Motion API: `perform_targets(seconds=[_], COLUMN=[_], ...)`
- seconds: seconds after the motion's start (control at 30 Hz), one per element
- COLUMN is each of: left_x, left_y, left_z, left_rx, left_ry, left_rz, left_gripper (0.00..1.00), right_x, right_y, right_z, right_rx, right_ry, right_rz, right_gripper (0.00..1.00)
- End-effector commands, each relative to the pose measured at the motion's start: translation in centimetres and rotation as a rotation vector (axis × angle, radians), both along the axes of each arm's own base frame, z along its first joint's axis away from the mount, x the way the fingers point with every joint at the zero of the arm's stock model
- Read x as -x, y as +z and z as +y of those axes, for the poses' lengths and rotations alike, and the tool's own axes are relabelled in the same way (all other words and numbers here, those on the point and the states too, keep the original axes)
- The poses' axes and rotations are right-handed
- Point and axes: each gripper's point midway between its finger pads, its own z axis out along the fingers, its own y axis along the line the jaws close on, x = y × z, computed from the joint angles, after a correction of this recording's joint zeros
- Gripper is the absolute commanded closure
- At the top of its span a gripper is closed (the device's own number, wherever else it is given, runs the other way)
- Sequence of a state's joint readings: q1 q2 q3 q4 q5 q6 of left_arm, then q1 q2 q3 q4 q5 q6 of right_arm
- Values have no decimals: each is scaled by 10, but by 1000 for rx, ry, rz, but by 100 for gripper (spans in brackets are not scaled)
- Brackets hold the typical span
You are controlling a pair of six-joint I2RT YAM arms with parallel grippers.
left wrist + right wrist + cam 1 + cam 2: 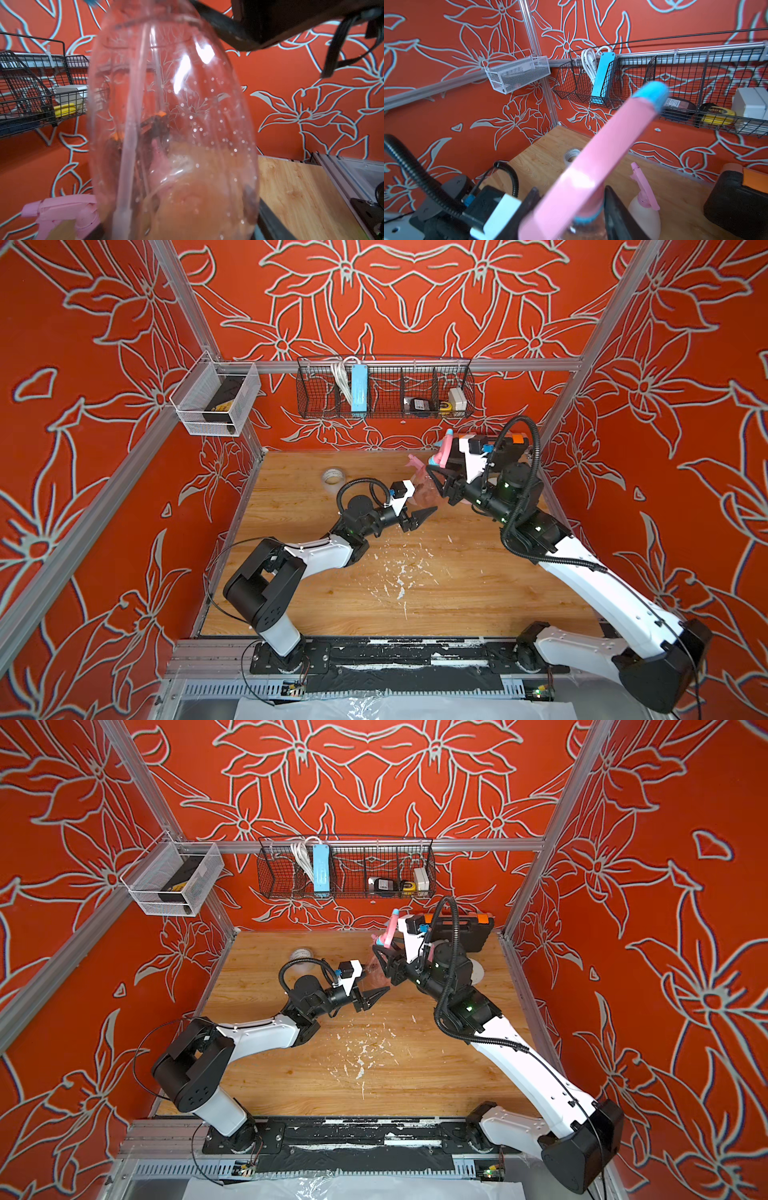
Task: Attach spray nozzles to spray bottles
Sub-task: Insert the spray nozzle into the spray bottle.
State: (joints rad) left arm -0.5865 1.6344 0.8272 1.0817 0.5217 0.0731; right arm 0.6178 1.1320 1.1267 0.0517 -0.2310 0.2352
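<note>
Where grained wooden table [332, 593] runs back, black case [737, 203] sits in far right corner. Clear pinkish cone bottle [176, 124] aloft, pinched by left gripper [424, 515]; dip tube [128, 145] visible inside (left wrist view only). Glossy pink nozzle [602, 155], blue-tipped, seated atop bottle; right gripper [571, 191] jaws flank blue collar [586, 218], clamped or loose unclear.

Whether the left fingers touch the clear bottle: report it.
Cannot tell. The left fingers are spread apart, with the clear bottle between them; neither gap nor contact shows plainly.
</note>
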Motion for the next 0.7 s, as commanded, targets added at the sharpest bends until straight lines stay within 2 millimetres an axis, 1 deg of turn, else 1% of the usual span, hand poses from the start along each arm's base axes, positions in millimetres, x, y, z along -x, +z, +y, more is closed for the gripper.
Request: perform_targets(seconds=[0.0,0.1,0.2,0.33,0.47,0.67], left_x=[-4,-4,-3,-2,0,5], left_y=[7,2,-1,-6,-7,-9], left_z=[1,2,2,3,7,16], left_rx=[0,-6,-11,-21,-27,-31], left_ry=[13,16,16,21,26,2], left_rz=[-49,-45,-43,-48,-56,-56], left_gripper=[52,52,52,52,52,52], right_x=[8,9,9,10,8,7], right_y=[-5,-4,0,13,24,41], right_z=[-10,-21,-30,-34,-39,-33], right_rx=[50,74,84,79,83,38], right_ry=[-25,-70,-110,-106,-75,64], right_rz=[2,19,41,47,50,65], right_gripper=[41,35,31,27,19,8])
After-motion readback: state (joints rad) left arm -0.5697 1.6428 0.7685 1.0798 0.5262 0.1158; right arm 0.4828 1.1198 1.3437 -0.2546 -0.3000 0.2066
